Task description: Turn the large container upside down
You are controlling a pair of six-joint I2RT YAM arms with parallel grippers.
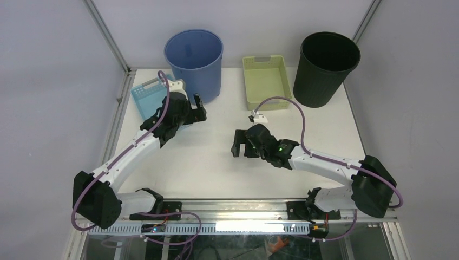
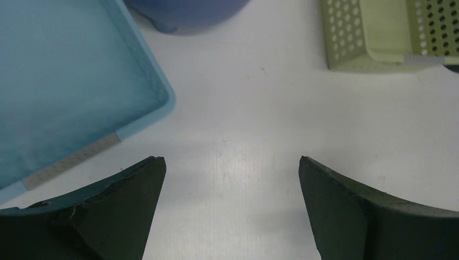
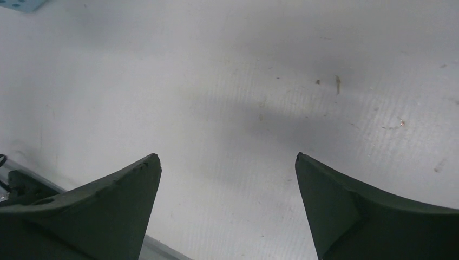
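Observation:
A blue bucket point(image 1: 194, 60) stands upright, mouth up, at the back of the white table point(image 1: 216, 162). A black bucket point(image 1: 326, 66) stands upright at the back right. My left gripper point(image 1: 194, 110) is open and empty, well above the table just in front of the blue bucket and beside a light blue tray point(image 1: 146, 96). In the left wrist view the gripper point(image 2: 231, 162) faces bare table, with the blue bucket's base point(image 2: 184, 11) at the top edge. My right gripper point(image 1: 241, 143) is open and empty over the table's middle; in its wrist view point(image 3: 227, 160) only bare table lies between the fingers.
A pale green perforated basket point(image 1: 265, 80) sits between the two buckets and also shows in the left wrist view point(image 2: 379, 32). The light blue tray point(image 2: 70, 81) lies left of the left gripper. A metal frame post point(image 1: 108, 32) stands at the back left.

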